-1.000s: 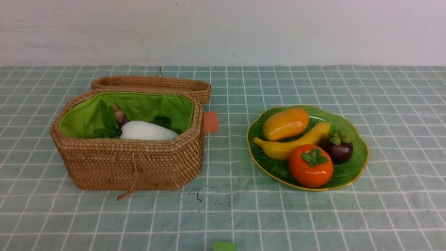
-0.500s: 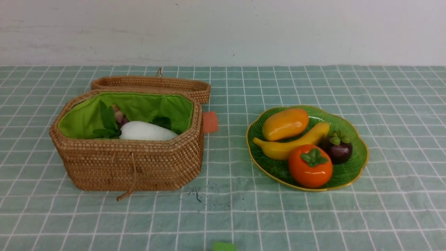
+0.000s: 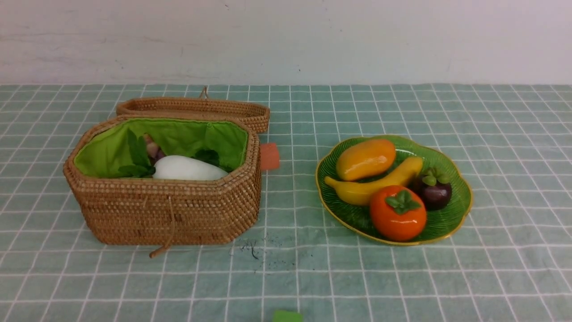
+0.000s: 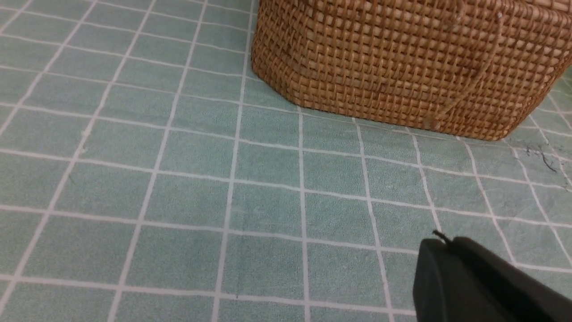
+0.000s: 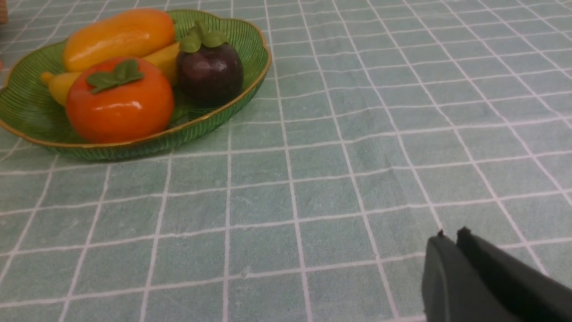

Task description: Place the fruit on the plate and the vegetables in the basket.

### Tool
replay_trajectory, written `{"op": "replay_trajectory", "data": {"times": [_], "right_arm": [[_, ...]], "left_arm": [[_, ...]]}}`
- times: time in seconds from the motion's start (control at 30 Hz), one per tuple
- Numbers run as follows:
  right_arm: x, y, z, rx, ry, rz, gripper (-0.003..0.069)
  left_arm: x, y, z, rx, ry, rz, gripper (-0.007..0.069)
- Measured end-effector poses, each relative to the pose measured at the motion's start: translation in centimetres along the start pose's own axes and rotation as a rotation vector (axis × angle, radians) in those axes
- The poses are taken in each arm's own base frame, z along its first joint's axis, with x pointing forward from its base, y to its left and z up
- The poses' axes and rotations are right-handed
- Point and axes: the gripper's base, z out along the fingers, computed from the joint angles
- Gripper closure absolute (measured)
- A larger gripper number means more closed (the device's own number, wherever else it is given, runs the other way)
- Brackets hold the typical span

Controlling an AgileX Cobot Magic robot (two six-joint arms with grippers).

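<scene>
Nothing has shifted over the last second: the fruit point(image 3: 384, 188) rests on the plate point(image 3: 453, 214), right of the basket point(image 3: 170, 210) holding the vegetables point(image 3: 187, 168), so sorting appears complete. The banana point(image 3: 371, 185) lies along the basket-to-plate line. Both the left claw point(image 4: 447, 243) and right claw point(image 5: 451, 239) are pressed together, empty.

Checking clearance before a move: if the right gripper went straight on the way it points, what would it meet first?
Probably only the tablecloth; the right gripper, shut, points past the plate, though depth is unclear.

Checked green tablecloth point(image 3: 491, 134), orange block point(image 3: 270, 156)
</scene>
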Motion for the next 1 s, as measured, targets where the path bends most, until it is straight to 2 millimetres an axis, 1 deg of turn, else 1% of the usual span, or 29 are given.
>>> {"op": "replay_trajectory", "data": {"times": [1.0], "right_arm": [[-0.02,0.00,-0.01,0.000,-0.001,-0.001,0.0585]], "left_arm": [[-0.01,0.00,0.00,0.000,-0.001,-0.001,0.0627]]}}
